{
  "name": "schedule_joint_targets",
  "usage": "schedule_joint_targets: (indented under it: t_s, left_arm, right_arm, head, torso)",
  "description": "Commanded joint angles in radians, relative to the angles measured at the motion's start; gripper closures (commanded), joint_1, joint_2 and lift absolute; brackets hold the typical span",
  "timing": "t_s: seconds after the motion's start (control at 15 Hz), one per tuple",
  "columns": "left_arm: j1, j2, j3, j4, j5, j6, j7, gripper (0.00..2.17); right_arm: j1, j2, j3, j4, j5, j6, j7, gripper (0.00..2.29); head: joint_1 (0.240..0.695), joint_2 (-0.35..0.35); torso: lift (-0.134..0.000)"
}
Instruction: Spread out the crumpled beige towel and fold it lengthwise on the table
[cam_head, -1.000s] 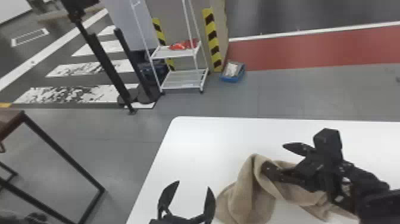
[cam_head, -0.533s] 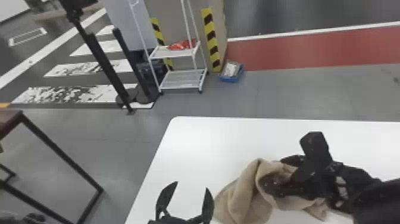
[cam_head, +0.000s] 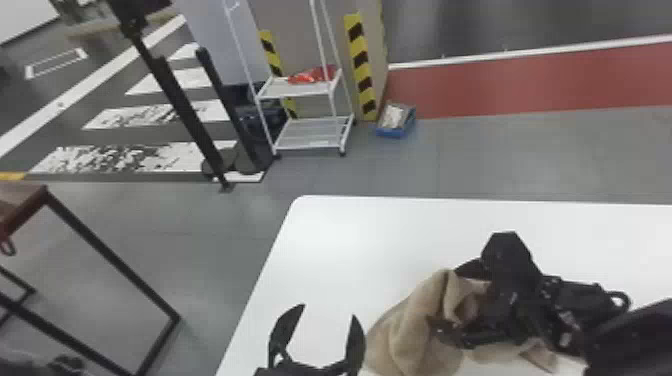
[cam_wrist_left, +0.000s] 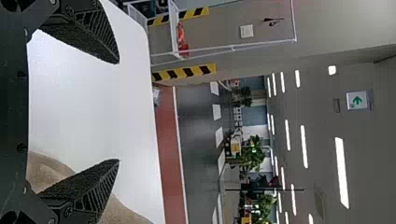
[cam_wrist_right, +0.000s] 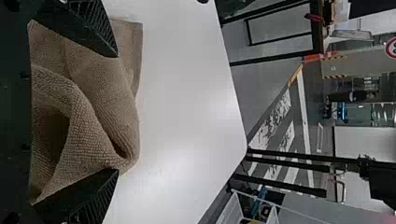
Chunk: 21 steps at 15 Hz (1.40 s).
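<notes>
Crumpled on the bench (cam_head: 380, 235), beneath a released right claw (cam_head: 445, 298)

Heaped in thick, uneven folds, as for the towel (cam_head: 410, 330), with a raised ridge at its far side and a loose corner poking out toward the right, just below the arm. Over the towel's right part, with the right claw (cam_wrist_right: 116, 113) released, fingers well apart and cloth spanning the gap between them in the right wrist view. Seen there too, within the towel, with a dark hollow under one fold and a straight edge past one finger. Impossible to tell whether touching either finger.

Just left of the towel, with the left claw (cam_head: 328, 310) also released, fingers spread wide over bare white bench, and tan cloth behind one finger in the left wrist view.

On the floor, far beyond the towel and to its left, with a white cart (cam_head: 307, 146) beside a blue tray (cam_head: 392, 132). Well left of the towel, with a brown table (cam_head: 25, 197).
</notes>
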Motion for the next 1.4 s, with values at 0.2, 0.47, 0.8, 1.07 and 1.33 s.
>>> schedule_joint_targets:
  t_s: [0.2, 0.47, 0.8, 1.07, 1.33]
  left_arm:
    - [-0.005, 0.0, -0.003, 0.0, 0.0, 0.003, -0.001, 0.14]
    - [-0.008, 0.002, -0.003, 0.0, 0.002, 0.015, -0.001, 0.14]
    - [-0.008, 0.002, 0.001, 0.0, 0.008, 0.012, -0.001, 0.14]
    - [-0.008, 0.006, 0.001, 0.003, 0.014, 0.012, -0.001, 0.14]
    - [-0.012, 0.008, 0.002, 0.008, 0.015, 0.012, -0.001, 0.14]
  right_arm:
    - [-0.057, 0.005, -0.039, 0.065, -0.234, 0.061, 0.015, 0.0]
    - [-0.103, 0.005, -0.066, 0.159, -0.425, 0.119, 0.081, 0.0]
    - [0.044, 0.005, -0.208, -0.079, -0.429, 0.058, 0.095, 0.0]
    - [0.191, -0.046, -0.256, -0.305, -0.176, 0.058, 0.173, 0.11]
    - [0.293, -0.097, -0.323, -0.337, -0.069, -0.053, 0.216, 0.17]
  head:
    - [0.695, 0.35]
    - [0.695, 0.35]
    - [0.695, 0.35]
    - [0.695, 0.347]
    - [0.695, 0.301]
  torso:
    - [0.0]
    - [0.0]
    - [0.0]
    - [0.0]
    - [0.0]
